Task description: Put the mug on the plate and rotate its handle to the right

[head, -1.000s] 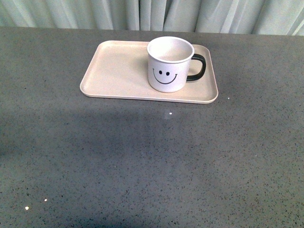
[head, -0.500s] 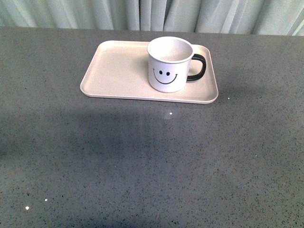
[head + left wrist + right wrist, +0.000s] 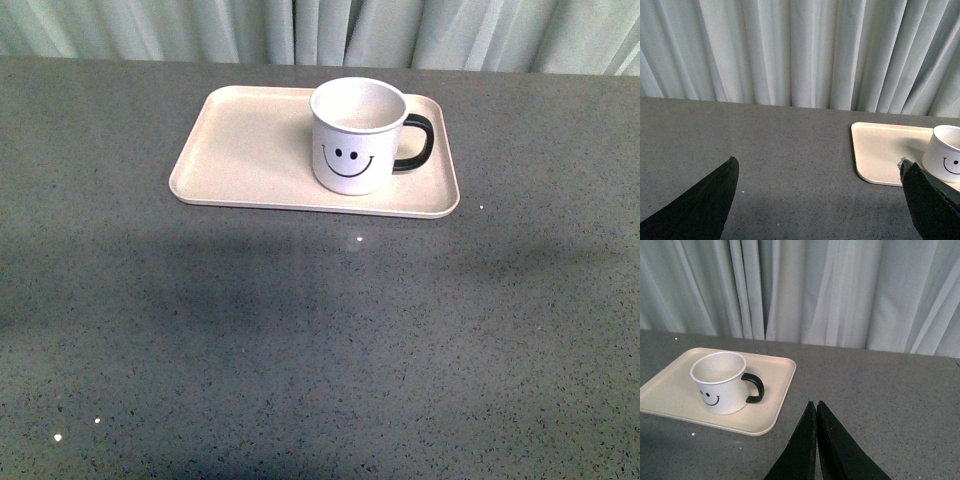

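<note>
1. Right wrist view: my right gripper [image 3: 816,407] has its fingers pressed together, holding nothing, above the grey table [image 3: 880,385].
2. Ahead of it and off to one side, the mug [image 3: 720,382] stands upright on the plate [image 3: 670,390], its handle [image 3: 754,388] on the side nearer this gripper.
3. My left gripper [image 3: 817,172] is spread wide, well short of the plate.
4. Pale curtains [image 3: 790,50] hang behind the table.

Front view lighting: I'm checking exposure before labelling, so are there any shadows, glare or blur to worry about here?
Front view: sharp; broad soft shadows darken the table nearer the camera, with tiny bright specks on it; mug and plate evenly lit. Right wrist view: the right gripper is a featureless black silhouette. Left wrist view: the left gripper fingers likewise.
</note>
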Motion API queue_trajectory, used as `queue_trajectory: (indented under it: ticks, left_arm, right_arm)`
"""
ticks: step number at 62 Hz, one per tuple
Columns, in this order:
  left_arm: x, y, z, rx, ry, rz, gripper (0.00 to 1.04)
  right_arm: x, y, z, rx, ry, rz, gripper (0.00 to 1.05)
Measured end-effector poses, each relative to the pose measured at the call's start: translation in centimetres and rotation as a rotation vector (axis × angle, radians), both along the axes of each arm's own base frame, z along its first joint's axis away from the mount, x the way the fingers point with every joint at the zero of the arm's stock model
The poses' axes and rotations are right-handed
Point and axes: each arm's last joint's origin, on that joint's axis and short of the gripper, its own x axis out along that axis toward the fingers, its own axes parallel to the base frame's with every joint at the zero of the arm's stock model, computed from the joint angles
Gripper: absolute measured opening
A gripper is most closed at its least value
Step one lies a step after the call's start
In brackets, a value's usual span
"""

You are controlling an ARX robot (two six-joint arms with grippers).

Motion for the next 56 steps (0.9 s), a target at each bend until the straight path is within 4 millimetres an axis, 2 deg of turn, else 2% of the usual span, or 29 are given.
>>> queue_trajectory:
  ticks: [22,56]
  left_arm:
    - [0.0,0.0,0.0,0.0,0.0,0.0,0.95]
    - [0.0,0.0,0.0,0.0,0.0,0.0,0.95]
  right_arm:
    - [-2.6,0.0,0.1,0.0,0.0,0.0,0.02]
    - [-4.9,0.0,1.0,0.0,-0.029,0.0,0.02]
